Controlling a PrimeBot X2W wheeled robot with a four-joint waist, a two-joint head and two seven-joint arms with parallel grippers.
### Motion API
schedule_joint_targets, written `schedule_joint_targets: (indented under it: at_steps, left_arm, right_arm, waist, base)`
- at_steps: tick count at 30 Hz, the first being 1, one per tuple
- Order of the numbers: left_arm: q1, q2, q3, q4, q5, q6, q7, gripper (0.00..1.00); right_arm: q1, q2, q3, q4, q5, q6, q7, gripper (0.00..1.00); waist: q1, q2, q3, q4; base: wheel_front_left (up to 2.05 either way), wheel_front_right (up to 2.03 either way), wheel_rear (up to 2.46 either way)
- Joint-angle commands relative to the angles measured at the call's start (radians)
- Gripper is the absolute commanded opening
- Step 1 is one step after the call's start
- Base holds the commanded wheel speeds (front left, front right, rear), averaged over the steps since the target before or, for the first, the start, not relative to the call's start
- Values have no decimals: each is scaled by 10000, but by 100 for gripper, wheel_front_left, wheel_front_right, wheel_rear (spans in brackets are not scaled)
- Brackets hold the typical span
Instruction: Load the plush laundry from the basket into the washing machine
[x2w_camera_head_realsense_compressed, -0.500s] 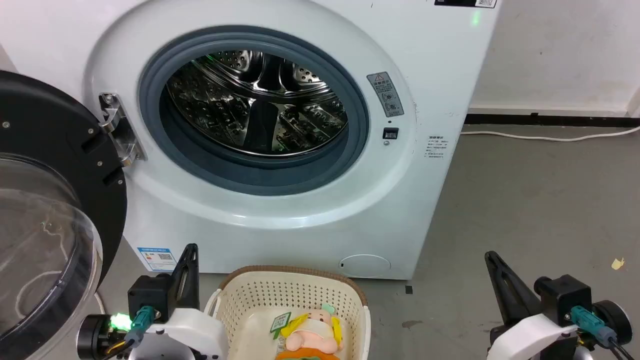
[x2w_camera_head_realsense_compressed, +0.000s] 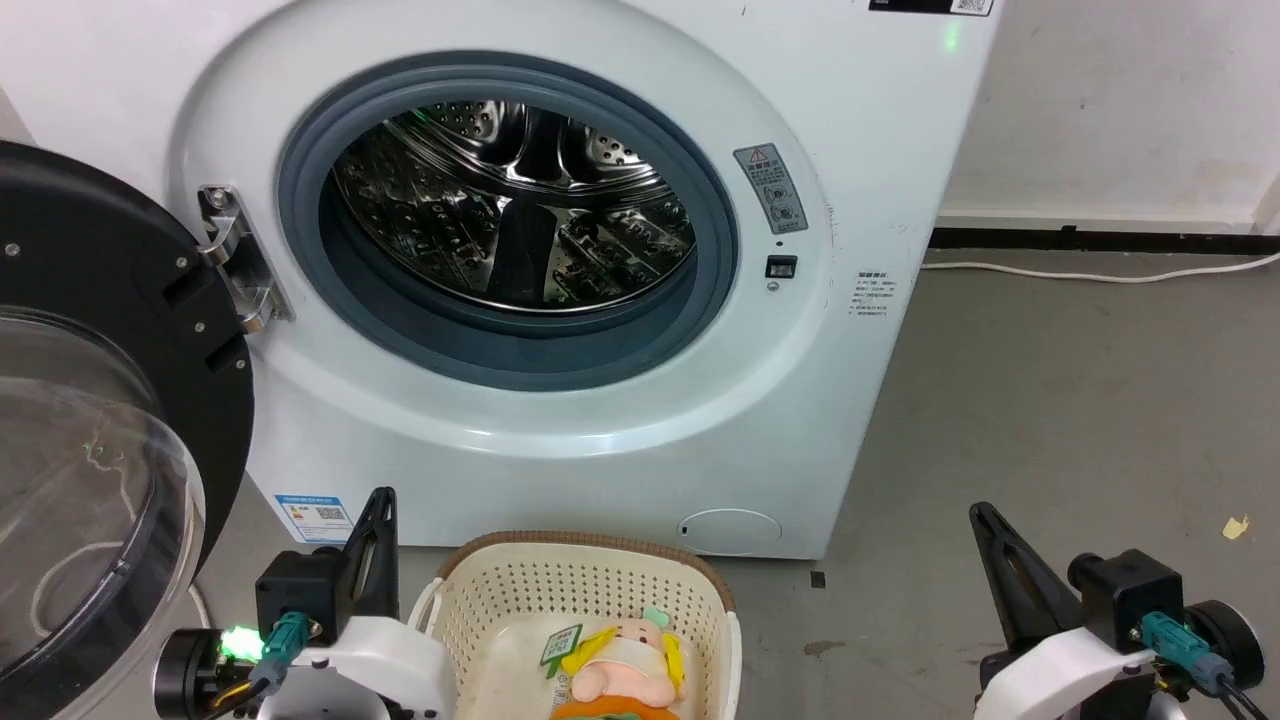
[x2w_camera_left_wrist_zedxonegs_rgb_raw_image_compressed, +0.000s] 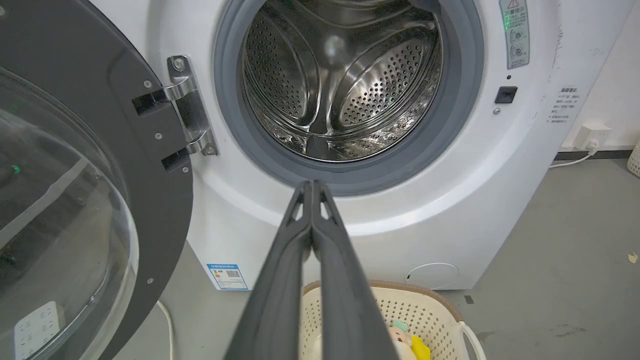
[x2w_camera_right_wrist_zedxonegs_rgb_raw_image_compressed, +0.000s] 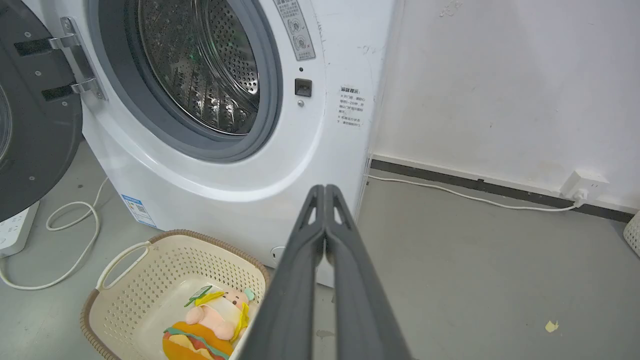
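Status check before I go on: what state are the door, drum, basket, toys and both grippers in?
Washing machine door: swung open, to the left.
Drum: looks empty.
Basket: holds two plush toys.
Plush toys: lying in the basket, ungripped.
Left gripper: shut, empty.
Right gripper: shut, empty.

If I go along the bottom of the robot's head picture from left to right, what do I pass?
Clear washer door → left gripper → basket with the plush laundry inside → right gripper → small yellow scrap.
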Motion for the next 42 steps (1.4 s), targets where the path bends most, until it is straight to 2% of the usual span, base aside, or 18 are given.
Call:
schedule_joint_targets:
  at_steps: [1,19,20,21,23,24,34,42]
  left_arm:
    - [148,1,1,-41,26,22,3,0]
    - [148,1,1,-41,26,22,3,0]
    - [-1,0,-2,1,-6,0,-2,100]
    - [-2,0,-3,3,-7,0,-4,0]
    - [-3,0,-10,3,-8,0,-5,0]
    - [-1,0,-12,3,-15,0,-11,100]
    - [14,0,-225,0,-271,-38,-220,100]
    - [-208,13,-537,337,-493,-137,-450,100]
  right_arm:
    - [-120,-22,-26,-41,-76,52,14,0]
    - [-120,-22,-26,-41,-76,52,14,0]
    - [2,0,0,1,8,-4,-4,100]
    - [4,0,6,4,12,-13,-5,0]
    - [6,0,9,6,14,-15,-7,0]
    - [9,0,14,3,23,-15,-12,100]
    - [62,-2,-50,-51,269,-10,-212,100]
    - [-63,-4,81,-119,579,-4,-444,100]
  waist:
    - [0,0,0,0]
    - [0,0,0,0]
    - [0,0,0,0]
    - [0,0,0,0]
    - [0,0,0,-1]
    - [0,0,1,-1]
    - [0,0,115,-29]
    - [0,0,637,-265]
  base:
    - [0,0,0]
    - [0,0,0]
    - [0,0,0]
    - [0,0,0]
    - [0,0,0]
    - [0,0,0]
    - [0,0,0]
    - [0,0,0]
